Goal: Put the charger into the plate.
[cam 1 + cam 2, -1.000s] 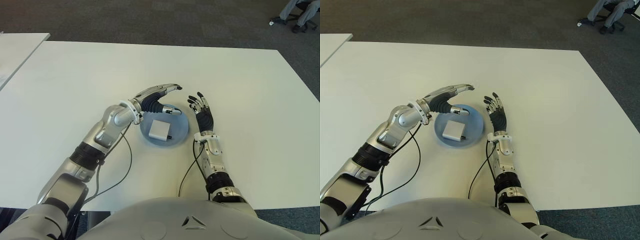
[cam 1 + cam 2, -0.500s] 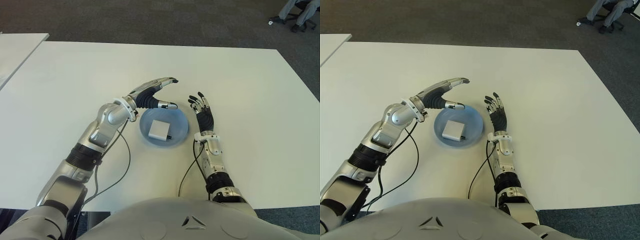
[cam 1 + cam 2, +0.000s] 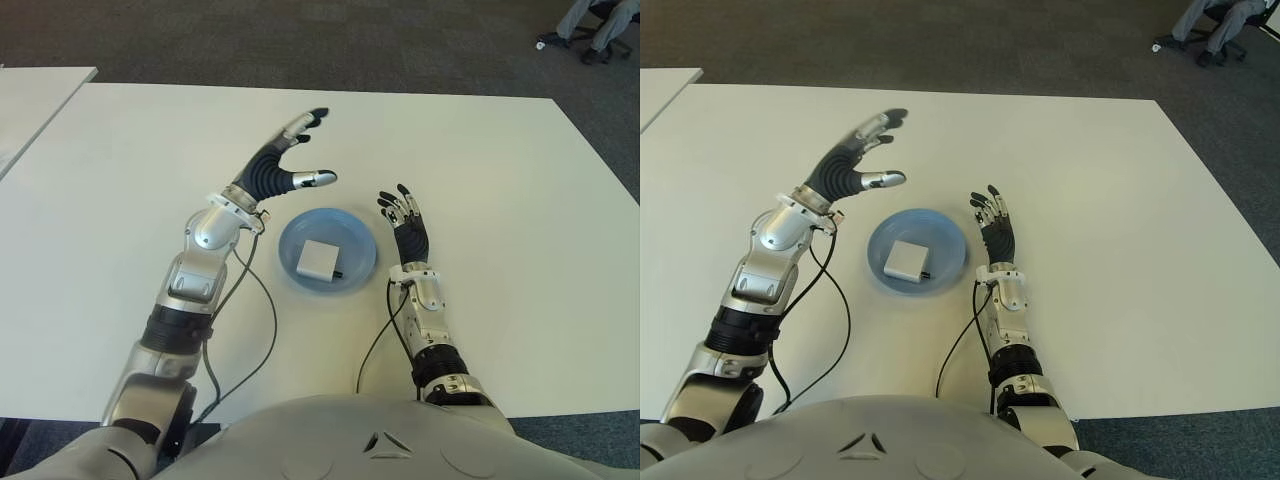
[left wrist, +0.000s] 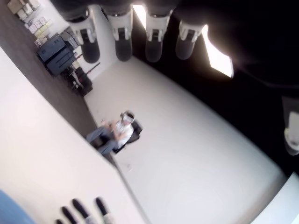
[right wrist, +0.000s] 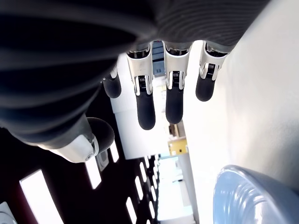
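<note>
White charger (image 3: pixel 320 259) is lying flat inside the blue plate (image 3: pixel 361 236) at the centre of the frame, so you are looking at a job that appears finished. Your left hand (image 3: pixel 272 172) is hovering above the desk (image 3: pixel 520 200), up and left of the plate, fingers (image 3: pixel 304 123) spread and holding nothing. Your right hand (image 3: pixel 408 228) is showing just right of the plate, fingers apart, and is the nearer of the two.
</note>
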`<state>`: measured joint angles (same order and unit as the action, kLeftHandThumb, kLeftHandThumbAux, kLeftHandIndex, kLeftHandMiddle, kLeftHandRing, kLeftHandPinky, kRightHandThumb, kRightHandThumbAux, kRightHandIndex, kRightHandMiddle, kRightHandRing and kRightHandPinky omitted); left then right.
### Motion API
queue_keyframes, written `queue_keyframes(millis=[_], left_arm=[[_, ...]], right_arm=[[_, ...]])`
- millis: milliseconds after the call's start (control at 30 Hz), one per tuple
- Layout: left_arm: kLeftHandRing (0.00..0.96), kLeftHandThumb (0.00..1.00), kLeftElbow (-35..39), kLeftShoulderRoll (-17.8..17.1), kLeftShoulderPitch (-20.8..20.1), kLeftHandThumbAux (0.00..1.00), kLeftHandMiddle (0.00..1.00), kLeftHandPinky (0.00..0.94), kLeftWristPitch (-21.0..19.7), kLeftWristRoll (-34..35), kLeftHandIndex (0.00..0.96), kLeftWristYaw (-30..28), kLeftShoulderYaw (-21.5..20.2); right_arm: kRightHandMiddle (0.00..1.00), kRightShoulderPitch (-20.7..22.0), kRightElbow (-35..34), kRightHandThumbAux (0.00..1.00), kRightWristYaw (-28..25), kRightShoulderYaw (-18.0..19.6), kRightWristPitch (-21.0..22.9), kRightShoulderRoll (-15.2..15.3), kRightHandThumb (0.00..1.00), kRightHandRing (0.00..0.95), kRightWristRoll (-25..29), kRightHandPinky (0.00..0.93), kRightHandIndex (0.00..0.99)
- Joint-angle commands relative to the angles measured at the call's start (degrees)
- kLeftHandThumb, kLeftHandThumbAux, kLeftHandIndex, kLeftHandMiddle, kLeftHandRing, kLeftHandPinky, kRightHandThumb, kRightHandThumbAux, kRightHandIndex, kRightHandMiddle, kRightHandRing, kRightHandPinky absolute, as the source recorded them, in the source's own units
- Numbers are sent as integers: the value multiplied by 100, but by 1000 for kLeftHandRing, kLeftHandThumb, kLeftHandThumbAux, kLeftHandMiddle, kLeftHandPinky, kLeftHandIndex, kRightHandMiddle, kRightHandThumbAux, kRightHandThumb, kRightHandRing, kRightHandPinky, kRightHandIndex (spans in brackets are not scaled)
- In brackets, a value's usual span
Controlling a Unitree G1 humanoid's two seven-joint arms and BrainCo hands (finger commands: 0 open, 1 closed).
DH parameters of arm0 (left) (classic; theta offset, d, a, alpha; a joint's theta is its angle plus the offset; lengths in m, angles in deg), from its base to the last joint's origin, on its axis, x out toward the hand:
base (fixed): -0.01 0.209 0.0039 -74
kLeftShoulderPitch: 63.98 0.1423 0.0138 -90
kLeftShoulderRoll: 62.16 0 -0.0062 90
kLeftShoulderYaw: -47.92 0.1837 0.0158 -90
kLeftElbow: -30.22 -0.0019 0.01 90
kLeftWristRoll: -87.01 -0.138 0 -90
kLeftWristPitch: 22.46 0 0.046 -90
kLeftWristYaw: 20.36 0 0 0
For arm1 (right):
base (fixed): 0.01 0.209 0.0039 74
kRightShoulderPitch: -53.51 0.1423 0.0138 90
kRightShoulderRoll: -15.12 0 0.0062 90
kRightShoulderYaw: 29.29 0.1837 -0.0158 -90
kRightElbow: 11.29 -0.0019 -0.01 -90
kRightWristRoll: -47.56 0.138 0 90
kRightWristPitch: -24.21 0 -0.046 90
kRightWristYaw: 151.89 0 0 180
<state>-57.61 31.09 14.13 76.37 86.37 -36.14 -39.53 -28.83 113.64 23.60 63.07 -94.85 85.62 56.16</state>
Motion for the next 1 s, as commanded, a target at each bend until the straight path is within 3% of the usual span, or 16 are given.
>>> queue_keyframes(millis=[33, 200, 333, 433, 600, 1000], left_arm=[[21, 16, -1002, 217, 259, 668, 43, 28, 498, 798, 26, 64, -739], [30, 2, -1496, 744, 297, 767, 48, 55, 671, 1504, 34, 72, -1075], [27, 0, -2133, 1038, 528, 811, 45, 42, 1085, 1749, 32, -48, -1262], [21, 0, -2348, 1043, 578, 824, 39, 29, 1254, 1797, 27, -137, -1318], [5, 0, -3406, 981, 515, 820, 22, 7, 1584, 1877, 13, -458, -1490], [0, 0, -4627, 870, 294, 742, 8, 1, 2233, 1140, 0, -56, -1379]], right_arm=[[269, -70, 193, 570, 56, 29, 41, -212, 0, 213, -20, 147, 85], [272, -43, 234, 573, 29, 64, 34, -185, 0, 215, 20, 153, 86], [266, -18, 306, 579, -27, 110, -2, -176, 0, 212, 61, 157, 88], [261, -1, 348, 582, -53, 134, -27, -179, 0, 209, 81, 158, 90], [241, 1, 382, 582, -124, 164, -30, -160, 0, 195, 143, 150, 94], [167, -93, 183, 587, -311, 211, 291, -120, 0, 137, 247, 125, 89]])
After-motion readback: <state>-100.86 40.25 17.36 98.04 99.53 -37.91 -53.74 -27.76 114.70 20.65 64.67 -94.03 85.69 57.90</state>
